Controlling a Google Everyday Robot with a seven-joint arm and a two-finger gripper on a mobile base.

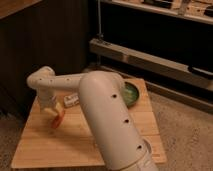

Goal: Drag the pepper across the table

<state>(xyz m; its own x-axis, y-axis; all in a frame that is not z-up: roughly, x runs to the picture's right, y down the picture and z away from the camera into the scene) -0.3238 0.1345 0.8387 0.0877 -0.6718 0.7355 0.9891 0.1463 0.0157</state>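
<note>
The pepper [58, 120], small and orange-red, lies on the left part of the light wooden table [45, 147]. My gripper [50, 108] hangs from the white arm's wrist, just above and slightly left of the pepper's upper end and very close to it. I cannot tell whether it touches the pepper. The gripper's fingers are pale yellow. My large white arm segment [112, 125] covers the middle of the table.
A long white box [71, 100] lies right of the gripper. A green bowl [132, 94] stands at the table's far right, partly behind my arm. A dark cabinet wall and a metal shelf rail [150, 57] stand behind the table.
</note>
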